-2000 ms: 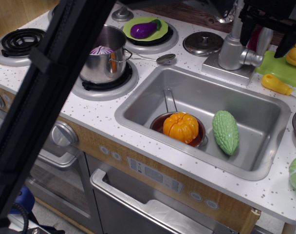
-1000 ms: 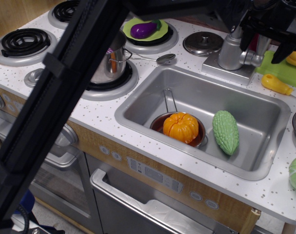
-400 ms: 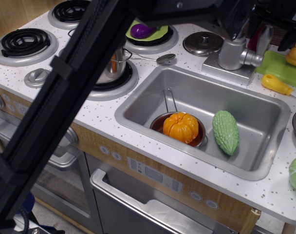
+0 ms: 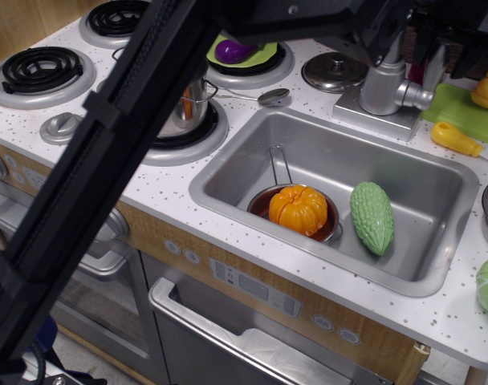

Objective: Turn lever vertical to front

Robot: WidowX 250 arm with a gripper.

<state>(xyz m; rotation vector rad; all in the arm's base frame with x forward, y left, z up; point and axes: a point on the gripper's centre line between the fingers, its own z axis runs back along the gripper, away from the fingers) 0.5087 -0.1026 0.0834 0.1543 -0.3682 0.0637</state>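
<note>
The lever [image 4: 417, 96] is a silver-grey handle that stands upright just to the right of the grey faucet column [image 4: 384, 85], behind the sink. My gripper [image 4: 446, 44] is black and sits at the top right, just above and behind the lever and partly cut off by the frame edge. Its two fingers stand apart, on either side of the lever, and hold nothing. It does not touch the lever.
The sink [image 4: 437, 277] holds a pan with an orange pumpkin [image 4: 298, 208] and a green gourd [image 4: 372, 216]. A yellow knife [image 4: 456, 138] lies in front of a green board to the right of the faucet. A pot [image 4: 188, 108], a lid [image 4: 334, 70] and a spoon [image 4: 273, 96] lie to the left. My black arm [image 4: 107, 160] crosses the left half of the view.
My arm has swung to the right across the stove. The gripper has risen a little from around the lever toward the top edge. The lever still stands upright.
</note>
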